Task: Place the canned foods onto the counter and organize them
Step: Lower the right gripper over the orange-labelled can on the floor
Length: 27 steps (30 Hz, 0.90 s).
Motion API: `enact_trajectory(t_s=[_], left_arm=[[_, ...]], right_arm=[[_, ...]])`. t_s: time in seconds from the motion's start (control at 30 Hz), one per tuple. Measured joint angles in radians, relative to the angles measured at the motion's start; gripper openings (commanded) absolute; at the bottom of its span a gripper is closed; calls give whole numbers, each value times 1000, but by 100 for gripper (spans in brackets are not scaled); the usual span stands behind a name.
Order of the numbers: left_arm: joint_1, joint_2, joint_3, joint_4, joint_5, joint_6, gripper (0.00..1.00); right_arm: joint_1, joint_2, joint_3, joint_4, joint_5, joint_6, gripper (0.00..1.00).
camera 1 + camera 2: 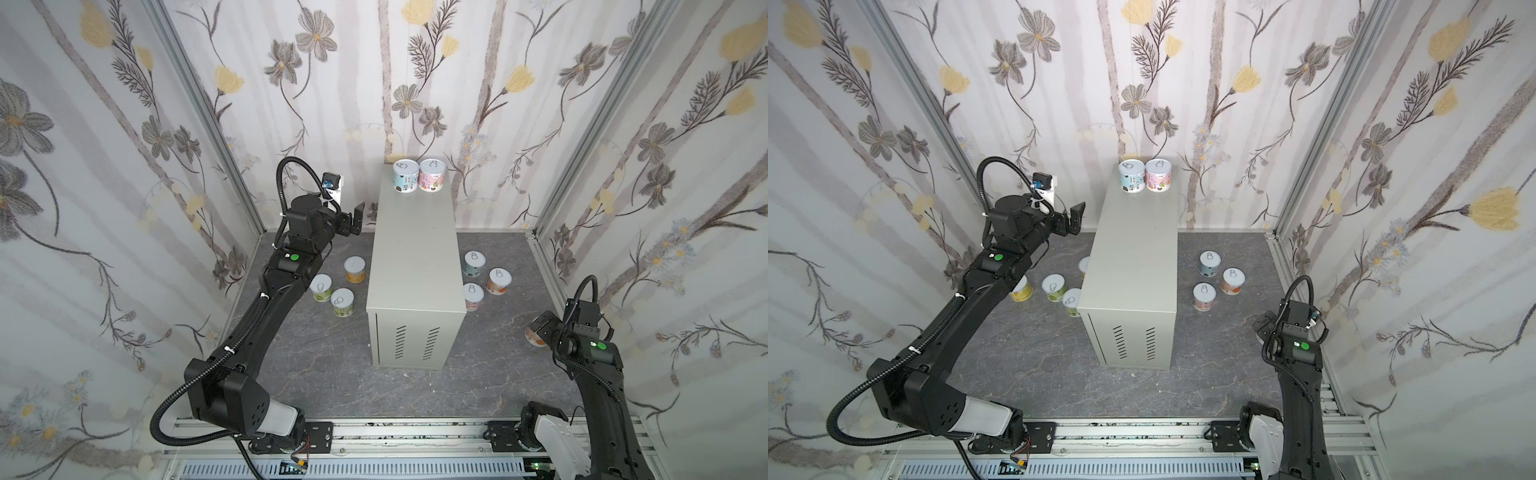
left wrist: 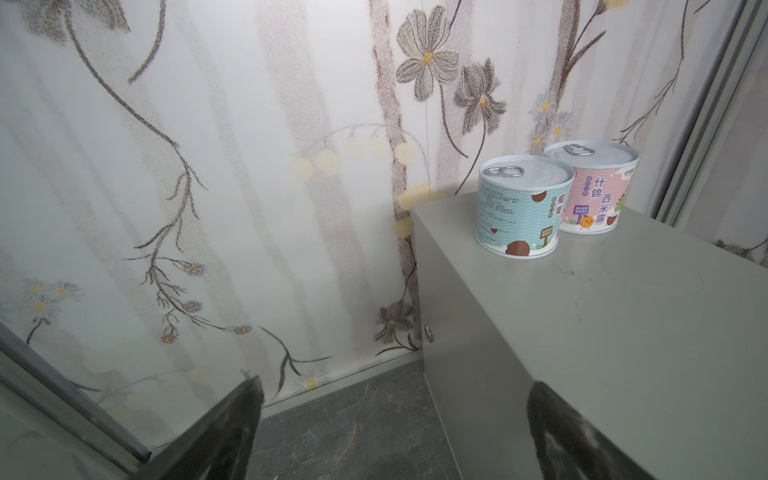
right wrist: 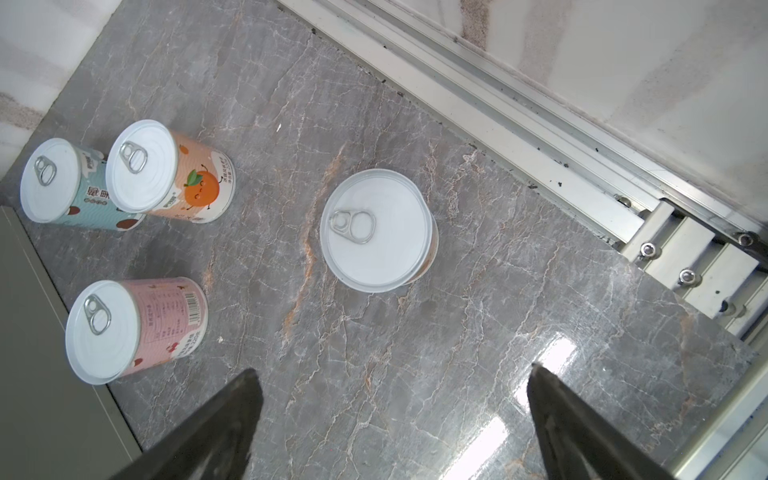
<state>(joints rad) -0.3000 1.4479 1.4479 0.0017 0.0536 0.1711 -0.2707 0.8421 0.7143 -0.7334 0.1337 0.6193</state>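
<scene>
My left gripper (image 1: 355, 219) stands spread and empty, raised just beside the counter's left edge toward its far end. In its wrist view the fingers (image 2: 232, 428) frame that edge with nothing between them. My right gripper (image 3: 392, 368) is likewise spread and empty, hanging above a lone can (image 3: 376, 230) that stands upright on the floor (image 3: 415, 395) near the aluminium frame (image 3: 519, 120) at the foot of the right wall. The counter (image 1: 411, 257) stands mid-floor. Its flat top carries only a blue can (image 1: 405, 176) and a pink can (image 1: 432, 175), upright and side by side at the end nearest the back wall; faint scuffs mark the rest of the top. Left of the counter, four cans (image 1: 1054, 287) stand on the floor below the left arm, one partly hidden by the counter in a top view. Right of it, three cans (image 1: 498, 281) cluster near its side, apart from the lone can. The floor is dark grey marble, glossy, with glare near the right gripper. Floral walls (image 1: 415, 83) close three sides, and a slotted rail (image 1: 395, 434) carrying both arm bases closes the front. The floor before the counter's vented face lies open.
</scene>
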Motion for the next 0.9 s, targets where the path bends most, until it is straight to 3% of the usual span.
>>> enact_trajectory(t_s=[0.37,0.9], left_arm=[[20,-34,-63,-4,0,-6,100],[19,-36,-31,-36,10,10,100]], right_arm=[[-25,169,-53,143,-74,-37,100],[-67,385,-50,329,-68,-126,96]])
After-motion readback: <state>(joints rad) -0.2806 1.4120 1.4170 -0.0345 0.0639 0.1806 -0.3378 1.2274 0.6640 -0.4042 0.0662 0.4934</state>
